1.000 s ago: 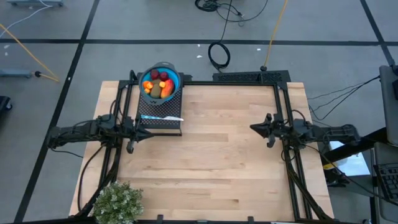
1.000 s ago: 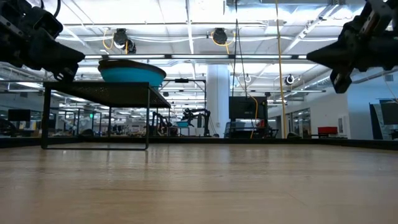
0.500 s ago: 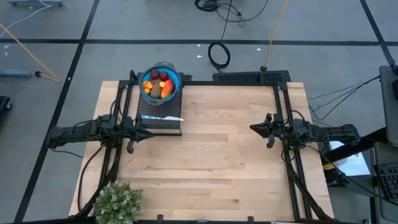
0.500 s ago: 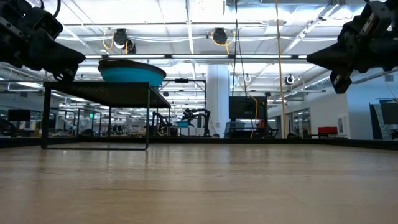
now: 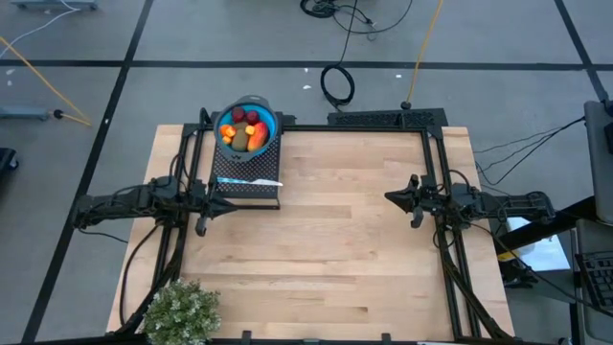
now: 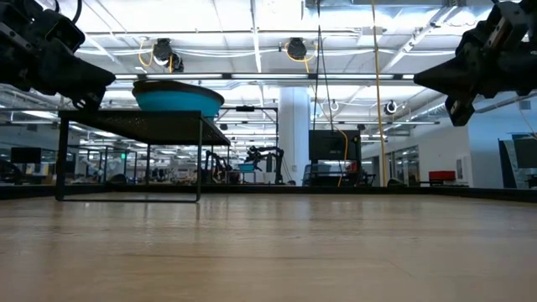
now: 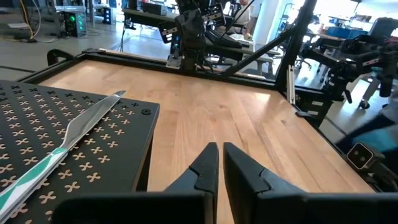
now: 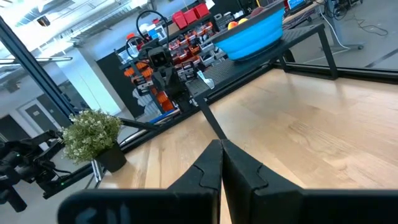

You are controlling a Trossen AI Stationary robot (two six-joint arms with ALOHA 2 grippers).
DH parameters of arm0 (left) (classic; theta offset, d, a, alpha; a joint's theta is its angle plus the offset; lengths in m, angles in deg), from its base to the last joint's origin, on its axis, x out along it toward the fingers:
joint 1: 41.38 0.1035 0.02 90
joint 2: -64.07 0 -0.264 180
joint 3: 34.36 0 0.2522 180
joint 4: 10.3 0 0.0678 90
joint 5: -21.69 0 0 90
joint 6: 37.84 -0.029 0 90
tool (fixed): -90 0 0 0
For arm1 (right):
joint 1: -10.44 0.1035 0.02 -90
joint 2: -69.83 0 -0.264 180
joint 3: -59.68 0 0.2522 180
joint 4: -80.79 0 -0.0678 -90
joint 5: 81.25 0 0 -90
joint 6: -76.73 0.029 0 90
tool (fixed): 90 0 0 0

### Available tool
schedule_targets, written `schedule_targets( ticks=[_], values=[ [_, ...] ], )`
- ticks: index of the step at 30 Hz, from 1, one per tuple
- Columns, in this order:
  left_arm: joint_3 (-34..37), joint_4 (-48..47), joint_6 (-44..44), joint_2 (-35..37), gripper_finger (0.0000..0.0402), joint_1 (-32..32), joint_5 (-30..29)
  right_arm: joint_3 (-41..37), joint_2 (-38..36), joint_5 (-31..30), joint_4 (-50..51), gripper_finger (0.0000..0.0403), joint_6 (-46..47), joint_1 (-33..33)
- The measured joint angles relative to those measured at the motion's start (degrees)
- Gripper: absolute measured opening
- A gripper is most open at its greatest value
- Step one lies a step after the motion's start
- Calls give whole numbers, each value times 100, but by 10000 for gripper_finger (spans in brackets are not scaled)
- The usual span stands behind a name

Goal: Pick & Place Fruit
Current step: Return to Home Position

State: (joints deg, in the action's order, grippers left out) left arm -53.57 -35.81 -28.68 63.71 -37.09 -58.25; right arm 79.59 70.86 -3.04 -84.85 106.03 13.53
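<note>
While both arms hung level above the desk [image 5: 335, 249], the fruit [image 5: 245, 130] lay heaped in a blue bowl [image 5: 274, 123] at about eleven o'clock on the desk, seen from above. Dark red balls sat at the bowl's twelve o'clock side, with small orange pieces, a brown-green oval and a longer red-orange piece below them. The bowl stood on the far end of a black perforated shelf [image 5: 257, 195], which rose on thin legs above the wood. A white-and-blue knife [image 5: 249, 181] lay across the shelf's near end, apart from the bowl.

The left hand [image 5: 220, 205] was at nine o'clock on the desk and pointed toward three o'clock, just beside the shelf's six o'clock edge. Its wrist view showed the two dark fingers [image 7: 206, 163] pressed almost together with only a thin slit between them. They held nothing and were over bare wood beside the shelf.

The right hand [image 5: 393, 197] was at three o'clock and pointed toward nine o'clock, well apart from the shelf and the bowl. Its fingers [image 8: 211, 158] were likewise pressed together and empty. From desk height, both hands were raised clear of the wood, about level with the shelf top and the bowl.

A bushy green plant [image 5: 182, 311] stood at seven o'clock, at the desk's near corner, well apart from the fruit.
</note>
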Motion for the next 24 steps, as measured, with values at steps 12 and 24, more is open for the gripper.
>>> schedule_targets(
  ticks=[12, 24],
  values=[
    [0, 0, 3, 0, 7, 2, -2, -4, 0, -4, 3, 0, 0, 0],
    [0, 0, 3, 0, 26, 0, -2, -4, 0, -4, 5, 0, 0, 0]
  ],
)
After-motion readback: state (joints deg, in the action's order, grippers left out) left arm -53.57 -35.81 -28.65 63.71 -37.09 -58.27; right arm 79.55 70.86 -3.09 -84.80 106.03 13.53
